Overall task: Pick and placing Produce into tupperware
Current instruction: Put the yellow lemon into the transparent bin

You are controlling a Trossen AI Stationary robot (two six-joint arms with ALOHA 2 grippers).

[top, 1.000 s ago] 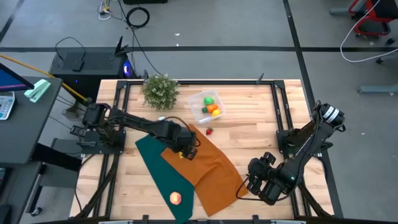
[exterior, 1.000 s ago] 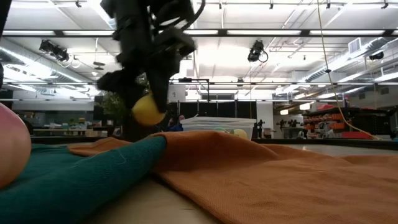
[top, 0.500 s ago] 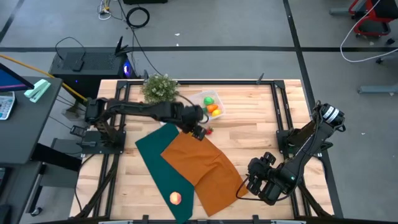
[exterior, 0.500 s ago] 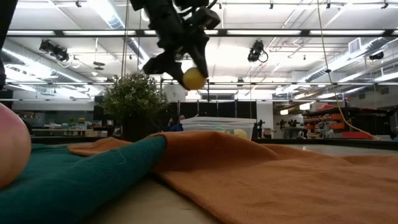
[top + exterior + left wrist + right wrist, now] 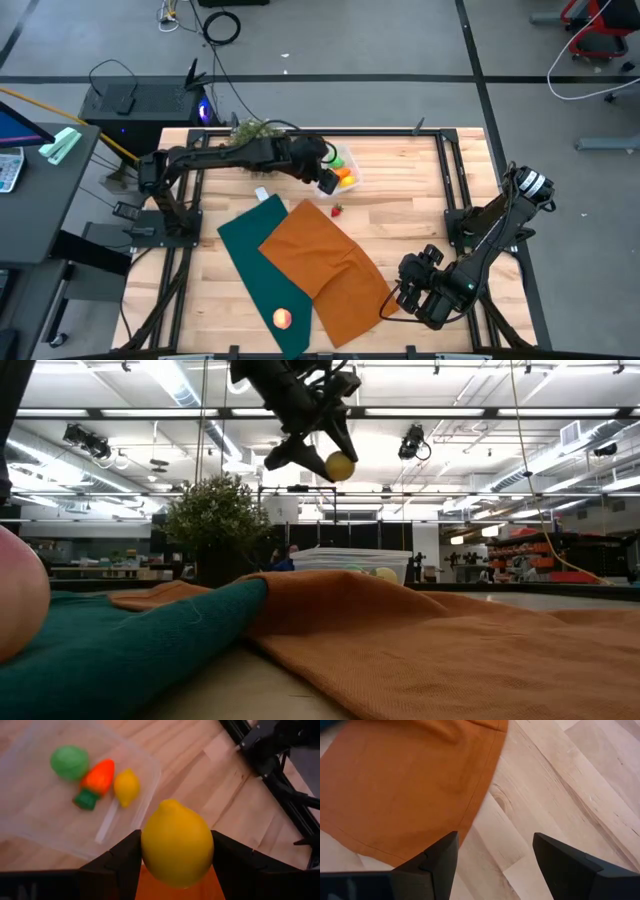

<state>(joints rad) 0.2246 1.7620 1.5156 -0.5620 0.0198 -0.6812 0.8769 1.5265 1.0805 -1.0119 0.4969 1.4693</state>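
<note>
You have the left pincer [image 5: 175,851] pinching a yellow plastic lemon [image 5: 176,841] just short of the clear shallow plastic box [image 5: 30,820] near the bench's far edge, so carry it over the rim, then release; the right pincer [image 5: 492,851] waits spread.

Glossy plastic lemon [image 5: 175,842], clear plastic tupperware [image 5: 30,827], woven orange cloth [image 5: 405,785], matt wooden table [image 5: 560,785].

Gripped lemon [image 5: 175,842] above clear tupperware [image 5: 30,827]
</note>
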